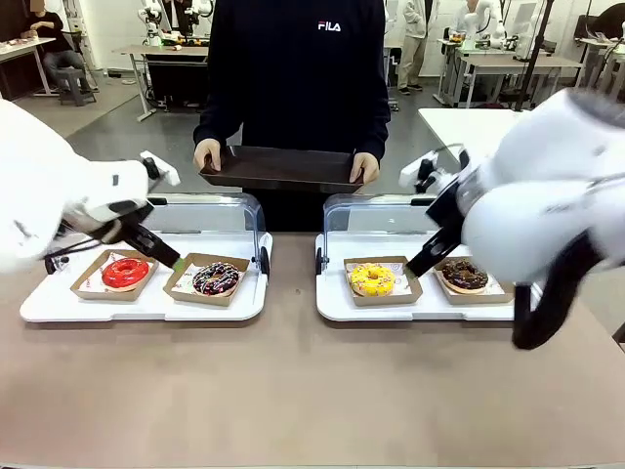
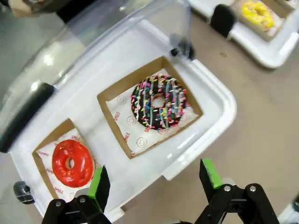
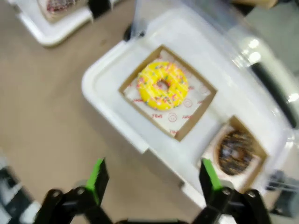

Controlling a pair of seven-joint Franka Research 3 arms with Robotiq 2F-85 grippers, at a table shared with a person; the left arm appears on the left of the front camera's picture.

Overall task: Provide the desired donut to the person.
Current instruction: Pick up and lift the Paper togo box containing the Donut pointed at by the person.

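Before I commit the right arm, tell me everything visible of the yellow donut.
The yellow-glazed ring donut is whole, its icing dotted with coloured sprinkles. It lies flat, hole up, on white paper with red print inside a shallow brown cardboard tray. That tray sits in the white plastic case, clear lid raised, beside a chocolate donut in its own tray. Only the paper touches it; the open right gripper hangs clear of it.

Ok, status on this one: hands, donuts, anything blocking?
Left hand open, empty, over left white tray. Right hand open, empty, over right white tray. Four donuts boxed, none lifted. Person holds dark tray; nothing blocking.
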